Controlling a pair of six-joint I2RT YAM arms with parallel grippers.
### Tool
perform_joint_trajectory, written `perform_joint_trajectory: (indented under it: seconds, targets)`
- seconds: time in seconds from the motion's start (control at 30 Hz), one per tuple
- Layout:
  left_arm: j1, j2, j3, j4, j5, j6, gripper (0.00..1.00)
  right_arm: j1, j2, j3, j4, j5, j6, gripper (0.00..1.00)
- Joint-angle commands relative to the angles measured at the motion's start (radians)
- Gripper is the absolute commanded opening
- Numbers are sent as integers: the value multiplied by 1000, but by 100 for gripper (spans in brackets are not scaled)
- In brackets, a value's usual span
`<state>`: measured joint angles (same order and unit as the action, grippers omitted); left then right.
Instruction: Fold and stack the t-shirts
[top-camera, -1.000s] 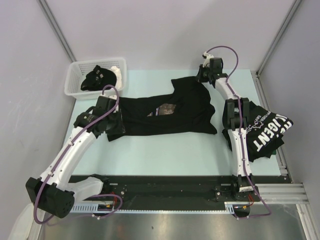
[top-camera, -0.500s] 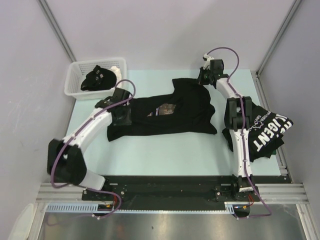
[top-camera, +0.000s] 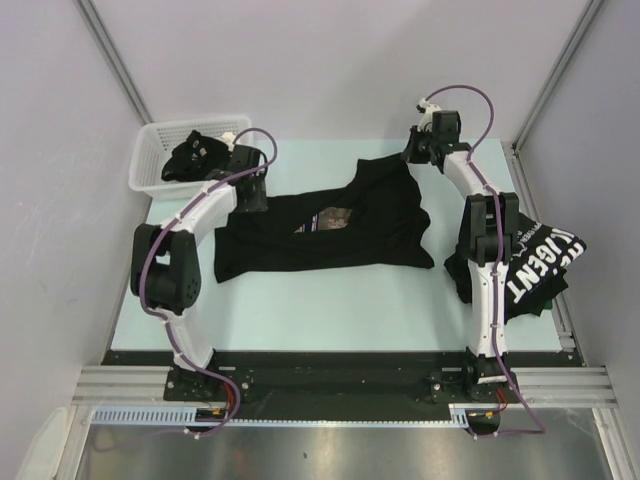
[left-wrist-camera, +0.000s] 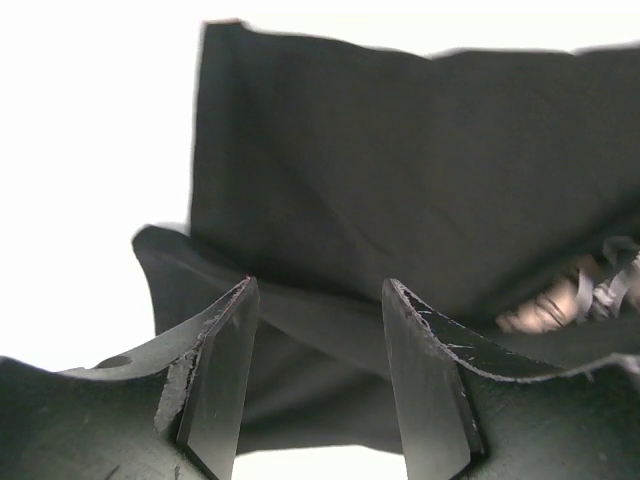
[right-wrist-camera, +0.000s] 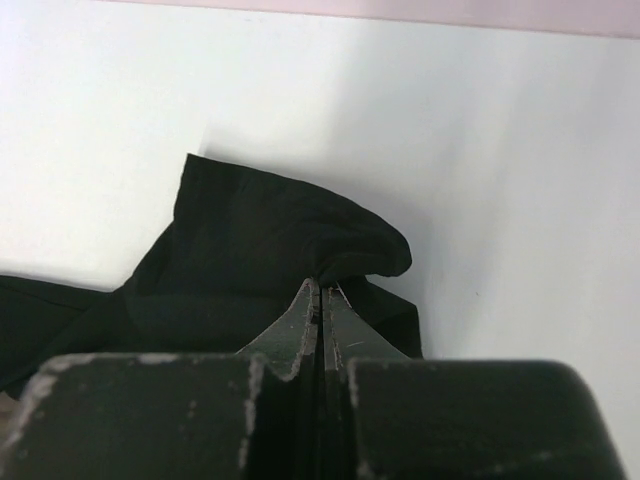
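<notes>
T-shirts, two black ones, lie out on your table. Far left corner: a white slotted basket holding a crumpled black garment, with a white cloth at its right end. Just right of it, your left gripper hangs over the left edge of the printed shirt, fingers apart, nothing between them. That shirt lies spread mid-table, wrinkled, its reddish-brown print half hidden in a fold. At its far right corner your right gripper is pinched tight on a hump of the cloth. Right edge: the lettered shirt, folded, big white letters up, partly under the right arm.
</notes>
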<state>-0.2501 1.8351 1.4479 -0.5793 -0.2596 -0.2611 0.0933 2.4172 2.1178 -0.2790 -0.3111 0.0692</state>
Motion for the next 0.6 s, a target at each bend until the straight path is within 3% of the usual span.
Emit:
perform_joint_trajectory:
  seconds: [0.0, 0.4, 0.57]
  targets:
    - [21, 39, 11, 65, -69, 2, 58, -7, -55, 1, 24, -5, -20, 0]
    - [25, 115, 14, 75, -21, -108, 56, -20, -50, 36, 20, -36, -6, 0]
    - [8, 3, -58, 61, 48, -141, 50, -20, -53, 31, 18, -39, -3, 0]
